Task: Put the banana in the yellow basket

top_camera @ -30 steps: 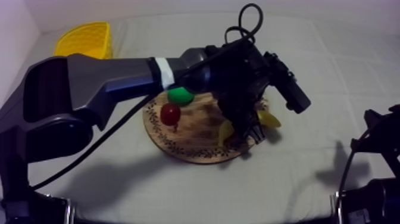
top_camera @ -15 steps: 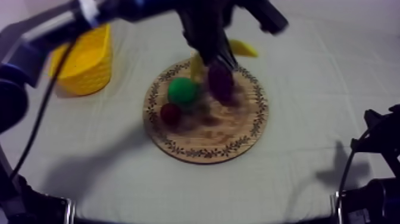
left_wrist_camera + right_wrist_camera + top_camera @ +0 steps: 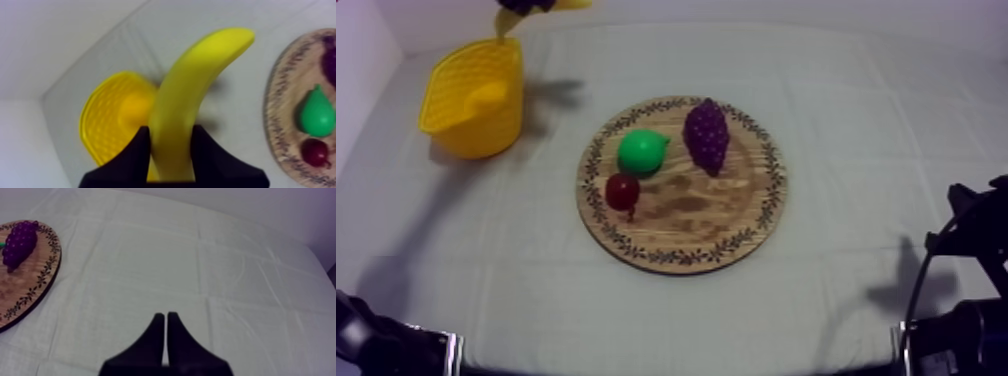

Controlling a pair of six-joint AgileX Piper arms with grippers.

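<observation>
Pear (image 3: 641, 151): green, just left of the frame's centre in the top view; its narrow end points right, toward the grapes.
Grapes (image 3: 706, 135): dark purple bunch, right of the pear and apart from it, a little above centre; lies lengthwise, running from upper to lower frame at a slight tilt.
Small red fruit (image 3: 622, 190): dark red, round, just below the pear and slightly to its left; whether the two touch cannot be told.
Cloth (image 3: 856, 130): grey-white, creased in a grid of fold lines, spread across the whole frame.
Wall (image 3: 896, 8): pale, along the upper edge and the upper left corner.
</observation>
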